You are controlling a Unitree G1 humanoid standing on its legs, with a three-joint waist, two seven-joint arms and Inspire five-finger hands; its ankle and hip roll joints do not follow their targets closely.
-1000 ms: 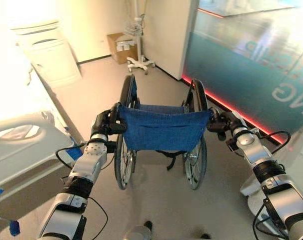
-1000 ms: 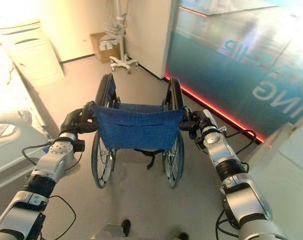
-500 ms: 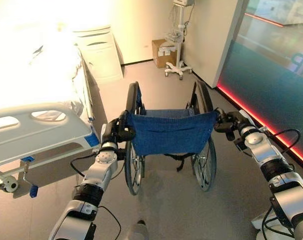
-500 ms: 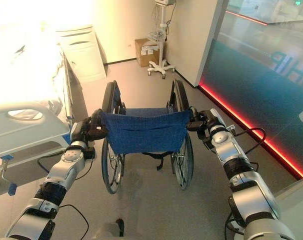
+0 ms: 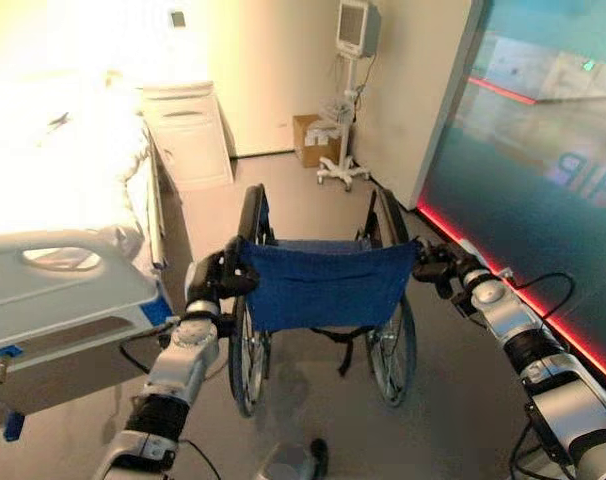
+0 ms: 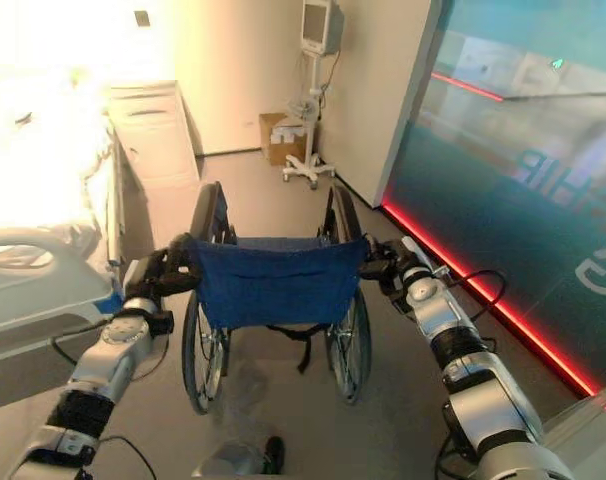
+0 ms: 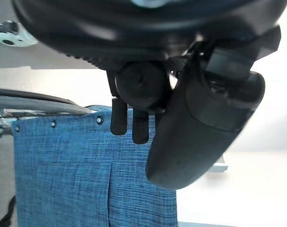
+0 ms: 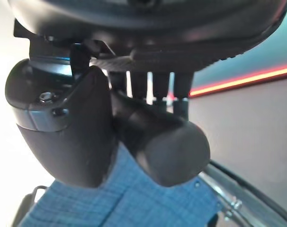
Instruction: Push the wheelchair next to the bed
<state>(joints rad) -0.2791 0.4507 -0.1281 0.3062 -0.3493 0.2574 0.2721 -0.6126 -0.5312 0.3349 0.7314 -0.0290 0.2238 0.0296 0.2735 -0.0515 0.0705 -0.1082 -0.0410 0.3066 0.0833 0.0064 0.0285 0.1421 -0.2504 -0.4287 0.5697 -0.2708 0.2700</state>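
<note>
Hospital-type room: bed (image 5: 73,290) at left, white cabinet (image 5: 188,135) at far wall, monitor stand (image 5: 351,60) far right. Wheelchair (image 5: 323,285) stands mid-floor, just right of bed's foot end. Left hand (image 5: 211,280) is clenched round left push handle (image 7: 139,85), right hand (image 5: 438,270) round right push handle (image 8: 162,142); blue backrest sits between them. Vs 1 s ago: chair now turned left, toward bed; grips unchanged.

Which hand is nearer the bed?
Left. The left hand grips the wheelchair handle on the side beside the bed; the right hand holds the far handle, toward the glass wall.
</note>
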